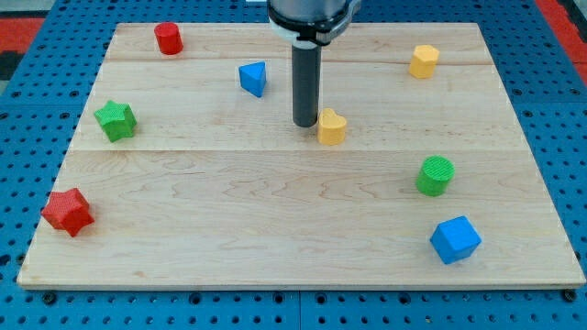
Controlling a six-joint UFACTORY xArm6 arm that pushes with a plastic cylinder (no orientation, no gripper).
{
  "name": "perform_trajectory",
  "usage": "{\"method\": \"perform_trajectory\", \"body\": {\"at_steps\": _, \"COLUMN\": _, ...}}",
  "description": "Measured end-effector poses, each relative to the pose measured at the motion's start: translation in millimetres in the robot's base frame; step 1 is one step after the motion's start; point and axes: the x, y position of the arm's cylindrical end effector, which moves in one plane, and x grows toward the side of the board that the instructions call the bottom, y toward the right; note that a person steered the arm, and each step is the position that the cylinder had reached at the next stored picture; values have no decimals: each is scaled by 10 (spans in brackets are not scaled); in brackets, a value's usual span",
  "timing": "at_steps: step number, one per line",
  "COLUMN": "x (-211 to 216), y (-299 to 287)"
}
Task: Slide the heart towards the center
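Observation:
The yellow heart (332,126) lies a little above the middle of the wooden board (275,229). My tip (305,124) stands on the board right against the heart's left side, touching it or nearly so. The rod rises straight up from there to the arm's dark body at the view's top.
A blue triangle (253,78) lies up-left of my tip. A red cylinder (168,38) is at top left, a yellow hexagon (423,60) at top right. A green star (115,120) and red star (67,212) are at left. A green cylinder (435,176) and blue cube (455,239) are at lower right.

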Motion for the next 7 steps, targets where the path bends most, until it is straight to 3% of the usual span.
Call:
{"method": "perform_trajectory", "body": {"at_steps": 2, "x": 133, "y": 497}}
{"method": "perform_trajectory", "body": {"at_steps": 5, "x": -880, "y": 594}}
{"method": "perform_trajectory", "body": {"at_steps": 7, "x": -1191, "y": 614}}
